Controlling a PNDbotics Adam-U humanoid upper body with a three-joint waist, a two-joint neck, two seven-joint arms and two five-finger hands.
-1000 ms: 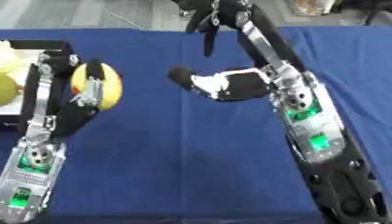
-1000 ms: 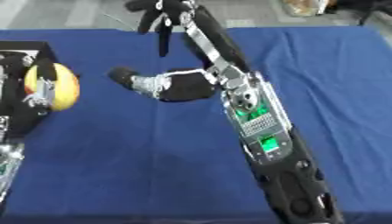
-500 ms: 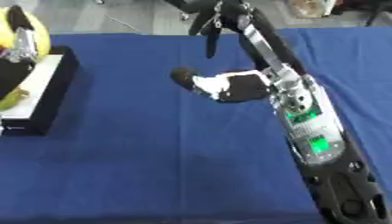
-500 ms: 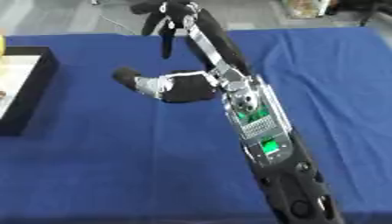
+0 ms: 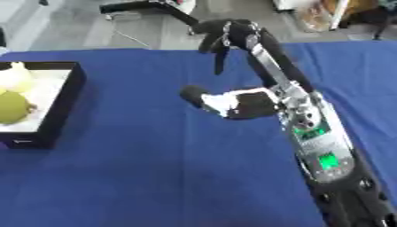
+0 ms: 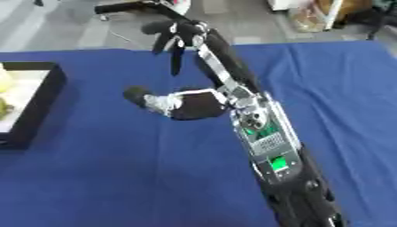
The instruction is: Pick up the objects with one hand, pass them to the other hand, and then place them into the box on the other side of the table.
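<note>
Black-walled box (image 5: 68, 99) at left edge of frame holds a green-yellow round fruit (image 5: 13, 107) and a pale one (image 5: 15, 78) on its white floor; left hand, seen carrying yellow fruit earlier, now out of view; right hand (image 5: 225, 37) hangs at upper centre, fingers relaxed downward, holding nothing.

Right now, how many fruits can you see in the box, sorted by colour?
Pale yellow fruit: 1
Green fruit: 1
Total: 2, both in the black box at the table's left edge. The view crops the box, so more may lie out of frame.
</note>
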